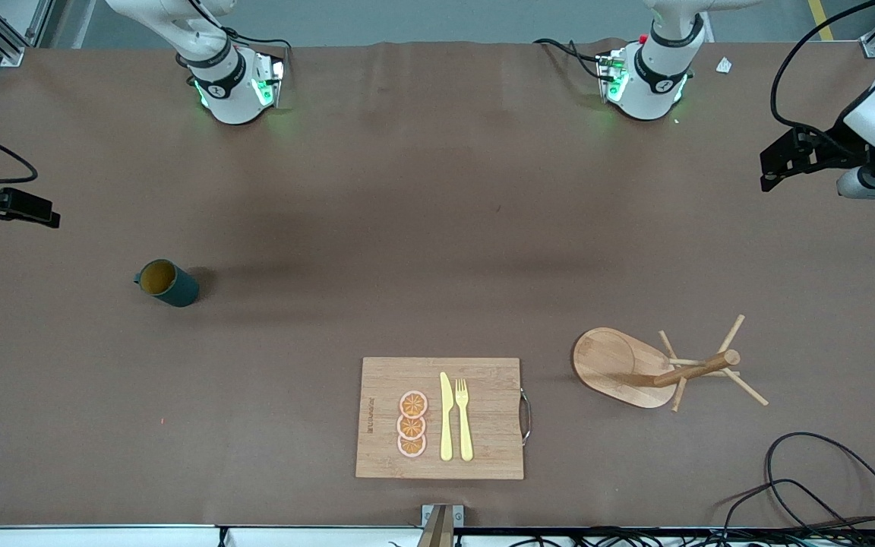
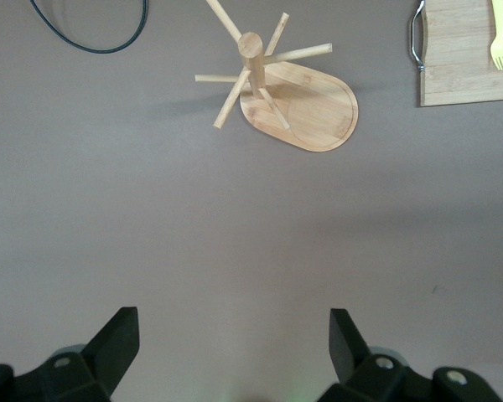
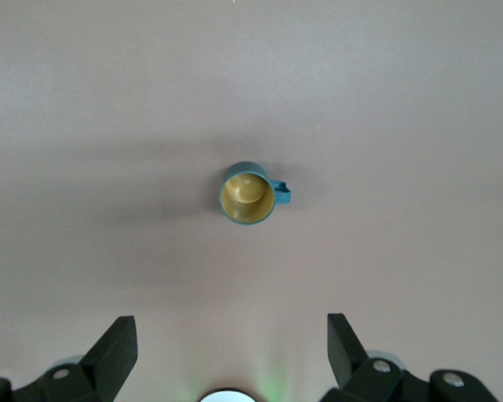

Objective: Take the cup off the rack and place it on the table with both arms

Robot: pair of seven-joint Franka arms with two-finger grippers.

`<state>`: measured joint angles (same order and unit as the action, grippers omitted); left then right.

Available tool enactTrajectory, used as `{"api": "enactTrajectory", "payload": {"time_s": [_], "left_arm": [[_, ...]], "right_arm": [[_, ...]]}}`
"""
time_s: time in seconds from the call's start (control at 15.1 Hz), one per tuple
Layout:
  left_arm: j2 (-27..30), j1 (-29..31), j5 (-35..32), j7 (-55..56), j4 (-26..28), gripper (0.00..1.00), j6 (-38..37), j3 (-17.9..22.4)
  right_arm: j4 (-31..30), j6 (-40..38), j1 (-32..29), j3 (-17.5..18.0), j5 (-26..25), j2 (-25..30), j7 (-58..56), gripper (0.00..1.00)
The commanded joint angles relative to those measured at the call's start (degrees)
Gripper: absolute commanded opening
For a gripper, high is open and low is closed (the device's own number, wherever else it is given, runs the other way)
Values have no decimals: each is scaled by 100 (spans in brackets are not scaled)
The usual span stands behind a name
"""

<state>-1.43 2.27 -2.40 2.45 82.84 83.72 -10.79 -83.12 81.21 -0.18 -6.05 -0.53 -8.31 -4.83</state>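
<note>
The dark teal cup [image 1: 168,282] stands upright on the brown table [image 1: 437,228] toward the right arm's end, its yellow-brown inside showing. It also shows in the right wrist view [image 3: 248,193]. The wooden rack [image 1: 616,365] stands toward the left arm's end with nothing on its pegs. It also shows in the left wrist view [image 2: 298,105]. My left gripper [image 1: 768,169] is open and empty, raised over the table's edge at the left arm's end [image 2: 235,331]. My right gripper [image 1: 46,211] is open and empty, raised over the table's edge at the right arm's end [image 3: 232,331].
A bamboo cutting board [image 1: 441,418] with orange slices, a yellow knife and a yellow fork lies near the front edge, beside the rack; it also shows in the left wrist view [image 2: 465,59]. Black cables [image 1: 810,486] lie at the near corner at the left arm's end.
</note>
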Motion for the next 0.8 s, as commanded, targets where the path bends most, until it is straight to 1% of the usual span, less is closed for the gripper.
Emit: {"api": "enactTrajectory", "payload": {"time_s": [0.0, 0.13, 0.33, 0.4, 0.53, 0.73], "left_arm": [[73, 19, -24, 88, 13, 100, -75, -177], [90, 19, -15, 281, 21, 100, -75, -248], [82, 54, 55, 291, -31, 100, -66, -257], [64, 63, 212, 291, -31, 100, -66, -231], [47, 98, 301, 265, -31, 100, -66, -196], [29, 90, 284, 238, -31, 100, -58, -178]], "right_arm": [[103, -202, -25, -11, 114, -40, 79, 100], [94, -167, -26, -19, 123, -13, 87, 100], [120, -167, -34, -28, 123, 74, 175, 100], [112, -184, -104, 24, 132, 110, 436, 100], [112, -193, -280, 348, 123, 197, 553, 100], [24, -193, -307, 385, 132, 373, 544, 100]]}}
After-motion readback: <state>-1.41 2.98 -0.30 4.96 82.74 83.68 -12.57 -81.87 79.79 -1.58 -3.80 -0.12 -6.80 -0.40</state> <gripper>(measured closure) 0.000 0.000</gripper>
